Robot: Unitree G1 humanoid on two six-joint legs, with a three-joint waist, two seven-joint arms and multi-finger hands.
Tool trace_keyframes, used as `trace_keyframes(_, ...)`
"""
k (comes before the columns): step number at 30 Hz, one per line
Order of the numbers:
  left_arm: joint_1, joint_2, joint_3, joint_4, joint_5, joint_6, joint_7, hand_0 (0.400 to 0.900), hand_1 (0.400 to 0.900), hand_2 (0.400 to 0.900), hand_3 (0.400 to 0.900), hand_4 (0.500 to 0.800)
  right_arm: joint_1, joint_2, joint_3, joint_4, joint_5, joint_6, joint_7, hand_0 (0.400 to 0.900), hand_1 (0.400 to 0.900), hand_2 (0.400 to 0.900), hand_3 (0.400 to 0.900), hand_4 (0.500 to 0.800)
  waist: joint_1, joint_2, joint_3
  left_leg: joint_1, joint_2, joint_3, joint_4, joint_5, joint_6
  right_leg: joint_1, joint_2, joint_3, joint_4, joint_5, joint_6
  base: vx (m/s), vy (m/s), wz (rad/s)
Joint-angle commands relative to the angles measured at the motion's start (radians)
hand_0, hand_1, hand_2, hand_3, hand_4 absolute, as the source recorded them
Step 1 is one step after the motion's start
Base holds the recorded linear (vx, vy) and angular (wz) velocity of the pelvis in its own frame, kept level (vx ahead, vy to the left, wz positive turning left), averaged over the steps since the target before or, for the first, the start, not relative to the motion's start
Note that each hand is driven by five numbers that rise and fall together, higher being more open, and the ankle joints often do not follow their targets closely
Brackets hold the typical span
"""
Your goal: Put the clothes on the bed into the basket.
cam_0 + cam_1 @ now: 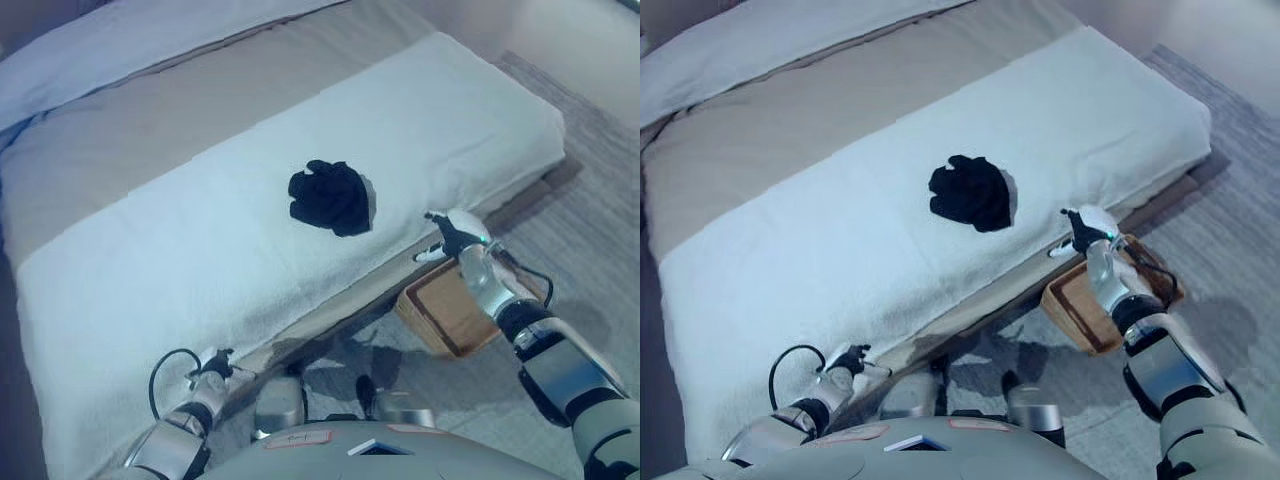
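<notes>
Nearest to us: left robot hand (845,362) sits low at the near edge of the bed, close to the white blanket's (200,260) hanging side. Fingers look open, nothing in them that we can make out, but it's small in both views, so we can't tell its state for sure.

Right side: right robot hand (455,238) is raised by the bed's near edge, just off the blanket's side. Fingers are fully open, white tips showing, holding nothing. It's not touching the clothing.

Directly below and behind that hand, on the grey carpeted floor (590,230), we see the basket (1080,310): a brown, rectangular, open-top box, roughly parallel to the bed edge, sitting beside the bed frame. The right arm covers part of it. Whatever interior we can see shows no clothes.

Further out, on the bed: one black garment (332,197), bunched into a crumpled lump, lying on the white blanket around the middle of its width, well up from the near edge. It's apart from both hands; the right hand is the closer one.

Beyond the blanket: a beige sheet strip (790,120) runs across the bed, then a pale bedding band (120,40) at the far side.
</notes>
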State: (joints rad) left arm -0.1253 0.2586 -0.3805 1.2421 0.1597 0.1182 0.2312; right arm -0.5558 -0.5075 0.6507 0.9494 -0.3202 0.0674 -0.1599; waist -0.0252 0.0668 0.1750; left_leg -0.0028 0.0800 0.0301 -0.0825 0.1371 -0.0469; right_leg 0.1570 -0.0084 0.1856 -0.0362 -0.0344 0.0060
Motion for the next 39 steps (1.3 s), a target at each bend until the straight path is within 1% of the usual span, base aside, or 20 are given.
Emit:
trace_keyframes(1,-0.081,0.021,0.002,0.057,-0.015,-0.003,0.085,0.900,0.900,0.900,0.900,0.800,-0.200,0.048,0.091,0.009,-0.095,-0.020,-0.042,0.900,0.900,0.900,0.900,0.800,0.035,-0.011,-0.057,-0.030,0.017,0.066,-0.005,-0.030,-0.030,-0.051,-0.051,-0.048,-0.013,-0.016,0.061,0.20,0.108,-1.47)
trace_keyframes(2,-0.090,0.035,0.014,0.068,-0.032,-0.001,0.096,0.900,0.900,0.900,0.900,0.800,-0.243,0.089,0.122,0.030,-0.103,-0.018,-0.044,0.900,0.900,0.900,0.900,0.800,0.060,-0.018,-0.053,-0.028,0.028,0.105,-0.005,-0.036,-0.033,-0.073,-0.061,-0.094,-0.019,-0.001,0.067,0.08,0.032,-1.14)
trace_keyframes(3,-0.101,0.050,0.019,0.073,-0.043,0.003,0.101,0.900,0.900,0.900,0.900,0.800,-0.286,0.116,0.145,0.052,-0.103,-0.014,-0.042,0.900,0.900,0.900,0.900,0.800,0.076,-0.027,-0.051,-0.038,0.038,0.135,-0.005,-0.035,-0.038,-0.097,-0.065,-0.133,-0.029,0.019,0.070,0.01,0.021,-0.59)
trace_keyframes(4,-0.115,0.060,0.018,0.078,-0.050,0.004,0.107,0.900,0.900,0.900,0.900,0.800,-0.315,0.143,0.160,0.070,-0.098,-0.012,-0.050,0.900,0.900,0.900,0.900,0.800,0.083,-0.035,-0.048,-0.048,0.038,0.145,-0.005,-0.034,-0.040,-0.109,-0.064,-0.142,-0.041,0.030,0.073,0.00,0.023,0.10)
trace_keyframes(6,-0.157,0.067,0.011,0.080,-0.069,0.007,0.120,0.900,0.900,0.900,0.900,0.800,-0.351,0.160,0.165,0.070,-0.082,-0.007,-0.069,0.900,0.900,0.900,0.900,0.800,0.079,-0.043,-0.036,-0.075,0.035,0.124,-0.005,-0.025,-0.042,-0.134,-0.059,-0.153,-0.051,0.033,0.068,0.00,0.034,0.48)
trace_keyframes(7,-0.158,0.067,0.011,0.080,-0.069,0.007,0.120,0.900,0.900,0.900,0.900,0.800,-0.352,0.160,0.166,0.070,-0.082,-0.008,-0.069,0.900,0.900,0.900,0.900,0.800,0.077,-0.043,-0.037,-0.078,0.035,0.121,-0.005,-0.025,-0.042,-0.135,-0.059,-0.156,-0.050,0.033,0.068,-0.03,0.038,0.45)
trace_keyframes(8,-0.182,0.067,0.001,0.080,-0.077,0.006,0.127,0.900,0.900,0.900,0.900,0.800,-0.403,0.164,0.165,0.072,-0.061,-0.002,-0.084,0.900,0.900,0.900,0.900,0.800,0.077,-0.044,-0.026,-0.114,0.035,0.107,-0.005,-0.017,-0.050,-0.170,-0.055,-0.179,-0.051,0.029,0.072,-0.01,0.046,0.36)
trace_keyframes(10,-0.196,0.065,-0.015,0.072,-0.086,0.003,0.139,0.900,0.900,0.900,0.900,0.800,-0.448,0.172,0.160,0.062,-0.034,0.000,-0.107,0.900,0.900,0.900,0.900,0.800,0.080,-0.043,-0.020,-0.148,0.033,0.094,-0.005,-0.008,-0.052,-0.198,-0.053,-0.195,-0.051,0.030,0.074,0.02,0.049,0.39)
trace_keyframes(14,-0.223,0.071,-0.040,0.058,-0.109,-0.004,0.160,0.900,0.900,0.900,0.900,0.800,-0.527,0.170,0.171,0.027,0.005,-0.004,-0.136,0.900,0.900,0.900,0.900,0.800,0.099,-0.044,0.008,-0.206,0.026,0.061,-0.005,0.009,-0.056,-0.235,-0.054,-0.217,-0.051,0.027,0.074,0.03,0.034,0.31)
trace_keyframes(17,-0.245,0.073,-0.045,0.058,-0.131,-0.006,0.176,0.900,0.900,0.900,0.900,0.800,-0.577,0.170,0.163,0.011,0.031,-0.001,-0.161,0.900,0.900,0.900,0.900,0.800,0.114,-0.044,0.022,-0.238,0.019,0.045,-0.005,0.018,-0.058,-0.255,-0.057,-0.232,-0.051,0.028,0.074,0.04,0.036,0.23)
trace_keyframes(20,-0.262,0.077,-0.055,0.057,-0.153,-0.013,0.188,0.900,0.900,0.900,0.900,0.800,-0.638,0.179,0.174,0.062,0.040,0.003,-0.175,0.900,0.900,0.900,0.900,0.800,0.135,-0.039,0.038,-0.275,0.007,0.023,-0.005,0.028,-0.059,-0.281,-0.062,-0.248,-0.051,0.029,0.077,0.03,0.036,0.27)
trace_keyframes(23,-0.274,0.079,-0.066,0.052,-0.167,-0.019,0.194,0.900,0.900,0.900,0.900,0.800,-0.678,0.176,0.182,0.083,0.041,0.010,-0.179,0.900,0.900,0.900,0.900,0.800,0.143,-0.035,0.049,-0.298,0.000,0.013,-0.005,0.032,-0.059,-0.297,-0.067,-0.257,-0.051,0.033,0.079,0.03,0.042,0.16)
trace_keyframes(24,-0.285,0.080,-0.083,0.052,-0.171,-0.024,0.193,0.900,0.900,0.900,0.900,0.800,-0.707,0.171,0.188,0.117,0.042,0.014,-0.185,0.900,0.900,0.900,0.900,0.800,0.155,-0.024,0.058,-0.318,-0.008,0.005,-0.005,0.037,-0.059,-0.309,-0.075,-0.268,-0.051,0.036,0.086,0.07,0.097,0.25)
trace_keyframes(26,-0.295,0.073,-0.118,0.041,-0.161,-0.030,0.190,0.900,0.900,0.900,0.900,0.800,-0.733,0.162,0.181,0.151,0.049,0.019,-0.196,0.900,0.900,0.900,0.900,0.800,0.167,-0.009,0.064,-0.339,-0.019,-0.002,-0.005,0.038,-0.059,-0.320,-0.086,-0.279,-0.051,0.036,0.093,0.09,0.107,0.26)
trace_keyframes(29,-0.309,0.066,-0.156,0.023,-0.156,-0.037,0.188,0.900,0.900,0.900,0.900,0.800,-0.768,0.155,0.188,0.215,0.049,0.021,-0.195,0.900,0.900,0.900,0.900,0.800,0.181,0.011,0.066,-0.368,-0.036,-0.016,-0.005,0.041,-0.058,-0.335,-0.099,-0.294,-0.051,0.039,0.102,0.07,0.096,0.23)
trace_keyframes(31,-0.330,0.062,-0.170,0.011,-0.167,-0.042,0.192,0.900,0.900,0.900,0.900,0.800,-0.789,0.148,0.201,0.238,0.041,0.023,-0.196,0.900,0.900,0.900,0.900,0.800,0.192,0.026,0.072,-0.391,-0.048,-0.026,-0.005,0.043,-0.057,-0.353,-0.109,-0.300,-0.051,0.046,0.109,0.05,0.090,0.15)
trace_keyframes(32,-0.331,0.062,-0.169,0.012,-0.167,-0.042,0.192,0.900,0.900,0.900,0.900,0.800,-0.789,0.148,0.201,0.238,0.041,0.023,-0.196,0.900,0.900,0.900,0.900,0.800,0.192,0.026,0.071,-0.393,-0.049,-0.027,-0.005,0.043,-0.057,-0.354,-0.109,-0.300,-0.051,0.046,0.109,0.04,0.097,0.16)
trace_keyframes(35,-0.378,0.047,-0.179,-0.003,-0.200,-0.052,0.194,0.900,0.900,0.900,0.900,0.800,-0.820,0.126,0.212,0.299,0.036,0.030,-0.193,0.900,0.900,0.900,0.900,0.800,0.210,0.054,0.081,-0.446,-0.068,-0.041,-0.005,0.052,-0.061,-0.393,-0.123,-0.318,-0.051,0.057,0.121,0.04,0.086,0.28)
trace_keyframes(37,-0.376,0.047,-0.182,-0.014,-0.205,-0.058,0.189,0.900,0.900,0.900,0.900,0.800,-0.845,0.098,0.217,0.335,0.035,0.036,-0.187,0.900,0.900,0.900,0.900,0.800,0.226,0.067,0.081,-0.475,-0.077,-0.045,-0.005,0.058,-0.065,-0.410,-0.130,-0.329,-0.051,0.061,0.127,0.04,0.071,0.24)
trace_keyframes(39,-0.356,0.045,-0.185,-0.039,-0.201,-0.064,0.184,0.900,0.900,0.900,0.900,0.800,-0.834,0.079,0.199,0.353,0.048,0.033,-0.184,0.900,0.900,0.900,0.900,0.800,0.238,0.075,0.079,-0.490,-0.084,-0.050,-0.005,0.059,-0.065,-0.415,-0.135,-0.338,-0.051,0.062,0.133,0.06,0.065,0.15)
